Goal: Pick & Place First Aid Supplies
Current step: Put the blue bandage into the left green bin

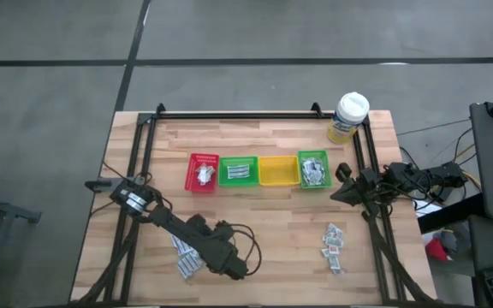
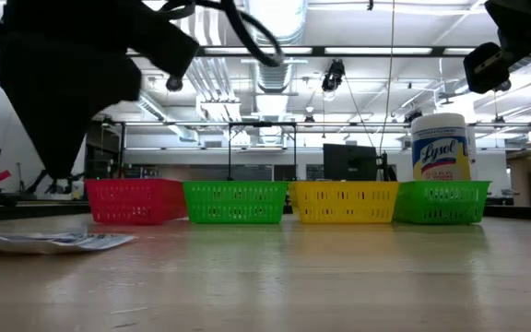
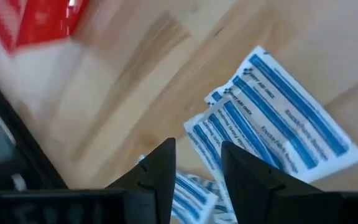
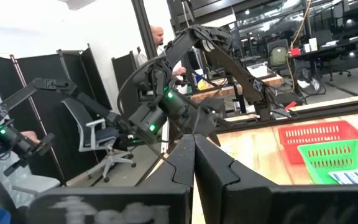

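The first aid supplies are small flat sachets. A white-blue heap point(image 1: 187, 255) lies on the wood at the near left and shows close up as overlapping sachets point(image 3: 272, 118) in the left wrist view. A second heap point(image 1: 334, 246) lies at the near right. More sachets lie in the red bin point(image 1: 204, 171), the left green bin point(image 1: 239, 171) and the right green bin point(image 1: 314, 168). My left gripper point(image 3: 197, 149) hangs open above the near-left heap, pointing steeply down, with nothing between its fingers. My right gripper point(image 4: 193, 155) is shut and waits at the table's right edge point(image 1: 349, 181).
The bins stand in a row across the table's middle, with a yellow bin point(image 1: 277, 169) between the two green ones. A yellow wipes tub point(image 1: 349, 115) stands at the far right corner. Bare wood lies between the two heaps. A person shows beyond the table point(image 4: 159, 38).
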You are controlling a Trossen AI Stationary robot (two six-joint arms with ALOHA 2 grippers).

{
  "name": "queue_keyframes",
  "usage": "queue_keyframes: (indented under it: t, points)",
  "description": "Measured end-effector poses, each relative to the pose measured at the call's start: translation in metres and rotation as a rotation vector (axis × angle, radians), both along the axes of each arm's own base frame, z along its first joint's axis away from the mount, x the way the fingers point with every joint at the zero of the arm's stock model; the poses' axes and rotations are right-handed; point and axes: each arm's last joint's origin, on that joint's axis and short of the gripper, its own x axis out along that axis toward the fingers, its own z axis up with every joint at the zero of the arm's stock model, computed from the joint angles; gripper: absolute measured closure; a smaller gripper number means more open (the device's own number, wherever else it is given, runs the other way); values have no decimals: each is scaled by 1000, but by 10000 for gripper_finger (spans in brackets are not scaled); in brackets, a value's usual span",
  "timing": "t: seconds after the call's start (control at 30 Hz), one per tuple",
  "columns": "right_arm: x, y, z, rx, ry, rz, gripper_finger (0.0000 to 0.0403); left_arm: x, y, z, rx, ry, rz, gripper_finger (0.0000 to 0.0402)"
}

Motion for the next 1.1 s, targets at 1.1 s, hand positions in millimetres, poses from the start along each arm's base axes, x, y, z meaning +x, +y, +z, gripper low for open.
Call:
queue_keyframes:
  t: [1.1]
  points:
    - [0,0,-1,50,32,9,394,-73,45,20,-288,-433,-488,271]
